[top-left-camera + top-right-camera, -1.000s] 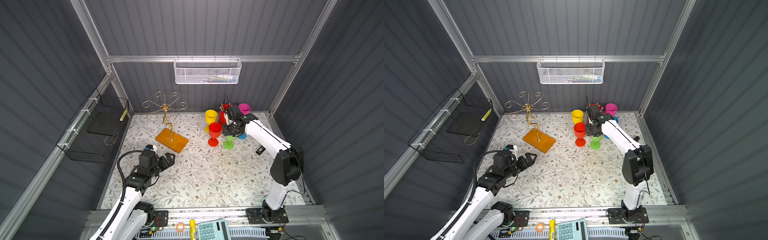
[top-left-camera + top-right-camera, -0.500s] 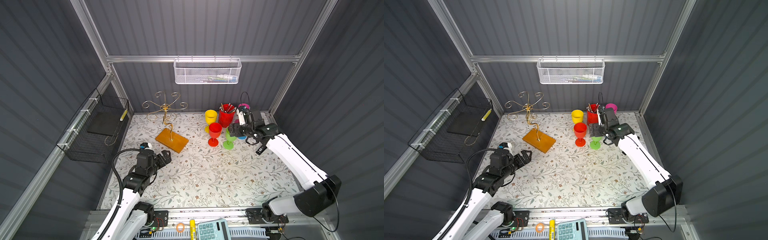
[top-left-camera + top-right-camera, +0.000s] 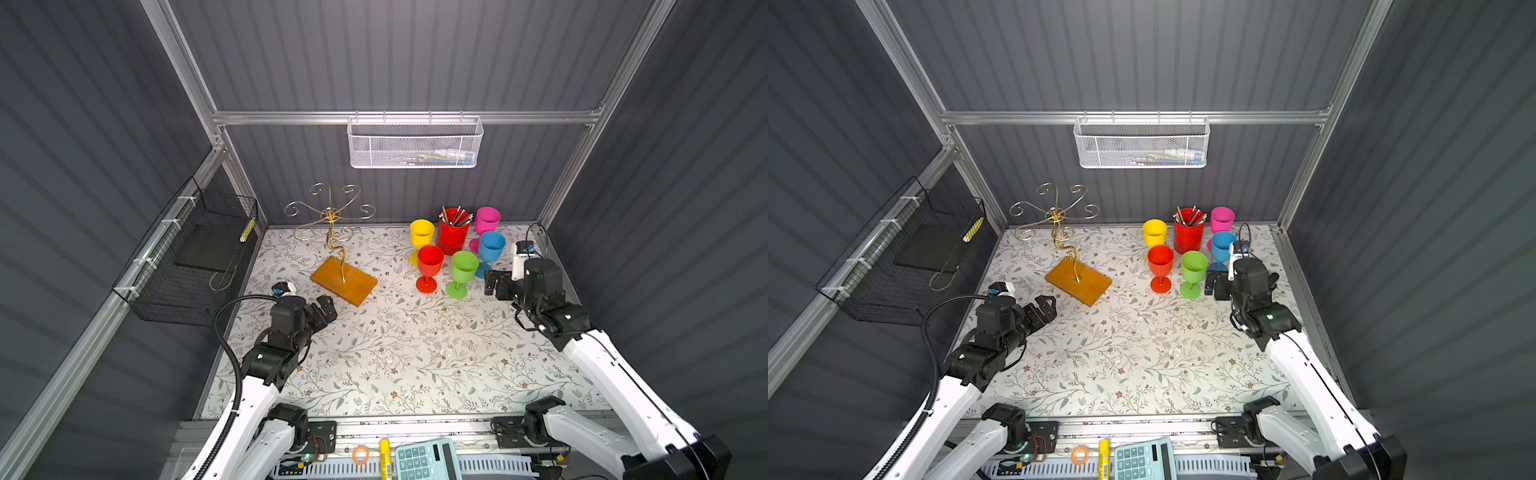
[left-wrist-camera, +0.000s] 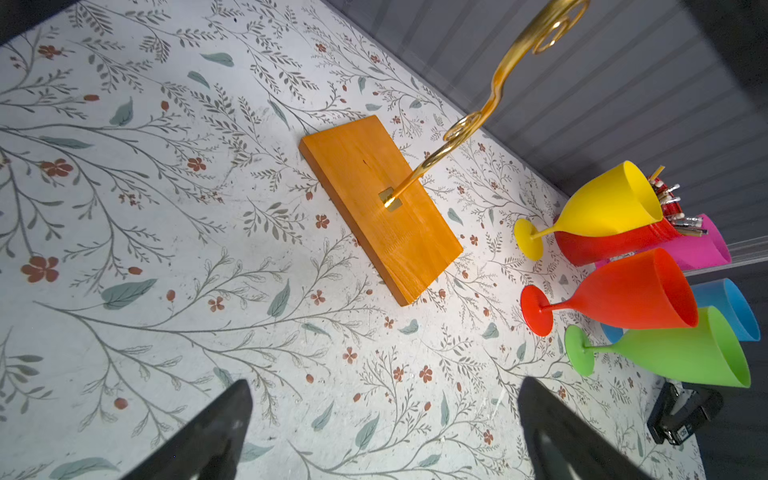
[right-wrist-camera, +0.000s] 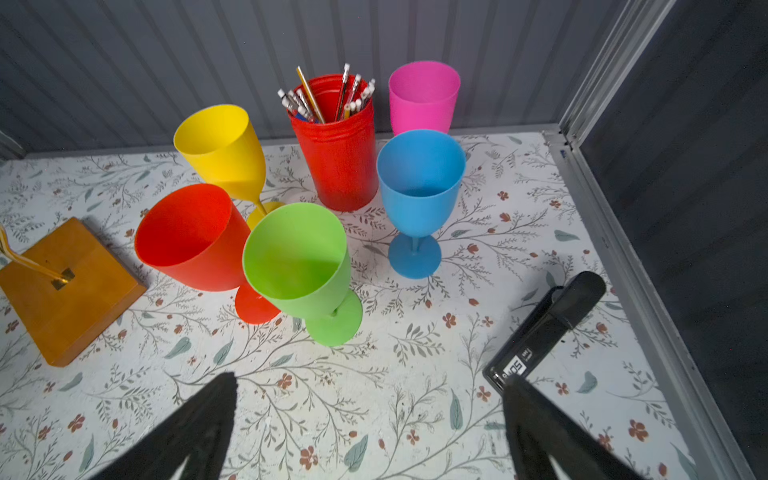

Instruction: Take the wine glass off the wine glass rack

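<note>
Right gripper [image 5: 370,380] spread, empty; wine glass rack [image 3: 355,286] thin scrolled gold wire.

Probably a lab test booth: grey ribbed wall panels [image 3: 374,62], aluminium frame [image 3: 291,117], floral-print tabletop [image 3: 395,353].

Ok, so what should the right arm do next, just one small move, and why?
Probably draw the right gripper back from the green wine glass and stop: the wine glass rack hangs empty, all the glasses stand on the table, and it and the left gripper are open, holding nothing.
</note>
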Controlling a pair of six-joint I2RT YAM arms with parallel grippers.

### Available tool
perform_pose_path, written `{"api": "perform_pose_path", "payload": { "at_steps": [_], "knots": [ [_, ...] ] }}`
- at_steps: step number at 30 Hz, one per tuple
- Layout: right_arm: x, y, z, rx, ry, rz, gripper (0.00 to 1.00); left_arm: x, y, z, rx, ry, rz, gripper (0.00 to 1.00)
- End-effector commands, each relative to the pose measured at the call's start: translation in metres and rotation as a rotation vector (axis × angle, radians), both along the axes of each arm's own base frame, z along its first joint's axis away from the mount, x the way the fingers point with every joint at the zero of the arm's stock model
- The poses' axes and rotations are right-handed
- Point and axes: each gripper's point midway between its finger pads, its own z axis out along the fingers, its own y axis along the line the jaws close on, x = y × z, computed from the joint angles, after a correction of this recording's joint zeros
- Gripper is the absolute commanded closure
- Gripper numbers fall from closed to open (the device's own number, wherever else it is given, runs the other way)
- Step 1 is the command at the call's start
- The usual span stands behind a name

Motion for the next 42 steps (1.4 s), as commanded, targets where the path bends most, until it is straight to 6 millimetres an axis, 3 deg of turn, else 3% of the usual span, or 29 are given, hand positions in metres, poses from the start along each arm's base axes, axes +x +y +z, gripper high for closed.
{"api": "perform_pose_path", "payload": {
  "at_steps": [1, 9, 14, 22, 29, 35, 42],
  "knots": [
    [0.002, -0.014, 0.012, 0.02, -0.124, -0.056, 0.01, -0.001, 0.012, 0.02, 0.048, -0.053, 0.04, 0.0],
    [-0.002, -0.022, -0.01, 0.023, -0.22, -0.073, 0.01, -0.005, 0.04, 0.032, 0.205, -0.123, 0.125, 0.0],
    [0.004, -0.045, -0.034, 0.012, -0.268, -0.134, 0.01, 0.004, 0.053, 0.016, 0.321, -0.144, 0.163, 0.0],
    [0.001, -0.053, -0.05, 0.006, -0.379, -0.116, 0.01, 0.032, 0.052, -0.015, 0.421, -0.128, 0.159, 0.0],
    [0.003, -0.062, -0.066, -0.035, -0.416, -0.147, 0.01, 0.061, 0.07, -0.034, 0.603, -0.087, 0.228, 0.0],
    [0.013, -0.057, -0.078, -0.041, -0.359, -0.11, 0.01, 0.079, 0.084, -0.066, 0.564, -0.043, 0.246, 0.0],
    [0.009, -0.061, -0.083, -0.068, -0.378, -0.123, 0.01, 0.1, 0.065, -0.075, 0.591, -0.119, 0.104, 0.0]
  ]
}}
